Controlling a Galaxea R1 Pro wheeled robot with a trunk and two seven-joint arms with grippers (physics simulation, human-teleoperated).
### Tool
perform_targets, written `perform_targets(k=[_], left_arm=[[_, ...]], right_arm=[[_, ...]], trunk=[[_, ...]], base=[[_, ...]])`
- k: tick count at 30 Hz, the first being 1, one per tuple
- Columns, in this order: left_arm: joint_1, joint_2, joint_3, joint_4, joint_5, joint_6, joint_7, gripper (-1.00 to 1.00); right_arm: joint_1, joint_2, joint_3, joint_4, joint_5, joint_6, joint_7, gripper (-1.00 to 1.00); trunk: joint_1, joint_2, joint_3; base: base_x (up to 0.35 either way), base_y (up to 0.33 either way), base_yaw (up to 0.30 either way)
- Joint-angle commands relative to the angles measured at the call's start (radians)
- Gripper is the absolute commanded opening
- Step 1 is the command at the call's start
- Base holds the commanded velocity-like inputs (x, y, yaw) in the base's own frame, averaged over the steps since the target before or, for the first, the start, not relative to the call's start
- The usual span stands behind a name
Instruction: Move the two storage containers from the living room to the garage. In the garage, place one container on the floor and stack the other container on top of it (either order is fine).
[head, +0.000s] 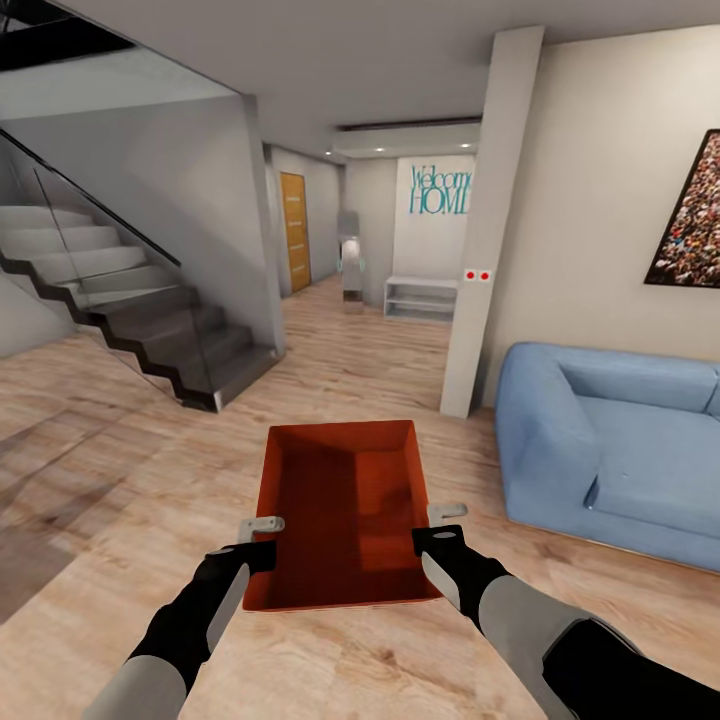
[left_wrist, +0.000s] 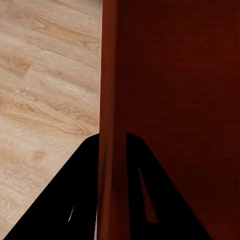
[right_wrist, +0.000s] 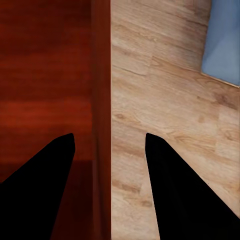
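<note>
Claws grip one orange-red rectangular open-top storage container (head: 345, 515) from both sides, holding it out in front of the robot above the light wood plank floor (head: 120, 470) of the living room. The left claw (head: 258, 540) sits at the bin's left wall near its close end; in the left wrist view its dark fingers (left_wrist: 82, 200) straddle that wall (left_wrist: 109, 100) — one outside, one inside, closed tight against it. The right claw (head: 440, 530) meets the right wall at a matching spot. In the right wrist view its fingers (right_wrist: 45, 185) also stand either side of the wall (right_wrist: 101, 100), but set wider, with a clear gap on the outer side, so whether they press the wall I cannot tell. The container is empty and roughly level. To the right stands a blue fabric sofa (head: 610, 440); to the left, a grey staircase with a glass balustrade (head: 120, 290); ahead, a white square pillar (head: 490, 220) and a hallway with an orange-brown door (head: 294, 230).
</note>
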Motion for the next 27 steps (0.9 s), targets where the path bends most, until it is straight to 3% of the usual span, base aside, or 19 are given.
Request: perform_targets(k=[1,27], left_arm=[[-0.001,0.003,0.001,-0.003,-0.036,-0.014,0.015,-1.0],[-0.001,0.003,0.001,-0.003,-0.036,-0.014,0.015,-1.0]], right_arm=[[0.0,-0.001,0.038,0.0,-0.039,0.005,0.012,-1.0],[0.0,-0.001,0.038,0.0,-0.039,0.005,0.012,-1.0]], trunk=[[0.001,-0.002,-0.002],[0.001,-0.002,-0.002]], base=[[0.322,0.0,0.0],[0.322,0.0,0.0]])
